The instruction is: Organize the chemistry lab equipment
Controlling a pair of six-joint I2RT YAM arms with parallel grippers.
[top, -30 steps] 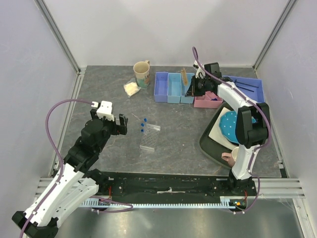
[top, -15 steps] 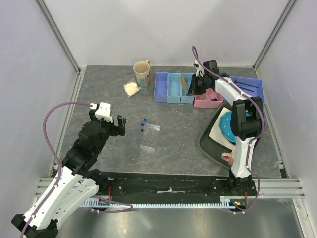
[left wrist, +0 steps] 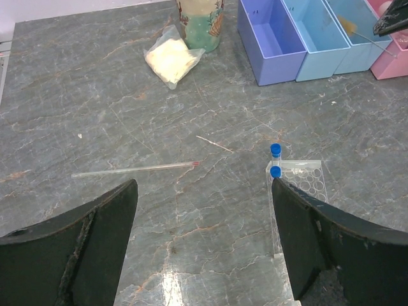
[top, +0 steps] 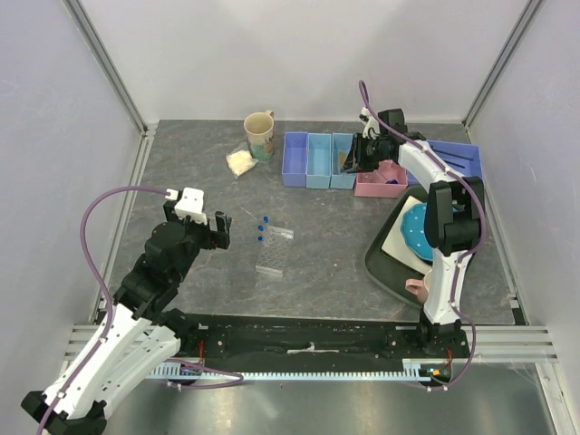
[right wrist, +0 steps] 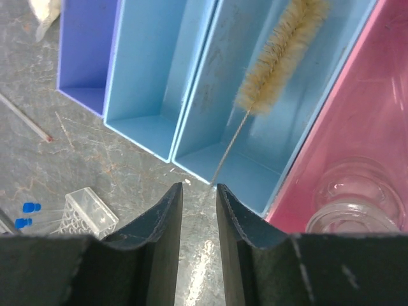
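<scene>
**While the brush lies in its bin, the tubes wait on the surface**

As the right claw [right wrist: 199, 191] hangs over the near end of the light blue bin [right wrist: 255, 162], its two fingers stand a little apart with nothing between them. The brush [right wrist: 284, 48] lies lengthways inside that bin, bristles toward the far end. Its thin wire stem ends at the near wall, just ahead of the gap in the claw.

To my eye the brush is down, and the job now is getting clear of it. The stem looks light and springy. I would want the fingers a touch wider and the claw lifted straight up, not dragged sideways. A finger catching the wire could flick the brush back out. It could also shove the bin against the pink bin [right wrist: 331, 140] beside it, where a clear glass flask [right wrist: 357, 197] sits.

Across the way, the left claw [left wrist: 203, 185] is spread wide and empty, hovering above the grey surface [left wrist: 95, 108]. Ahead of it lies the clear tube rack [left wrist: 299, 185], with three blue-capped tubes [left wrist: 275, 150] at its edge. I cannot tell whether they stand in it or beside it. A thin rod [left wrist: 134, 169] lies loose nearby, and the bag of pale powder [left wrist: 171, 58] sits just beside the mug [left wrist: 201, 22] at the back.
</scene>
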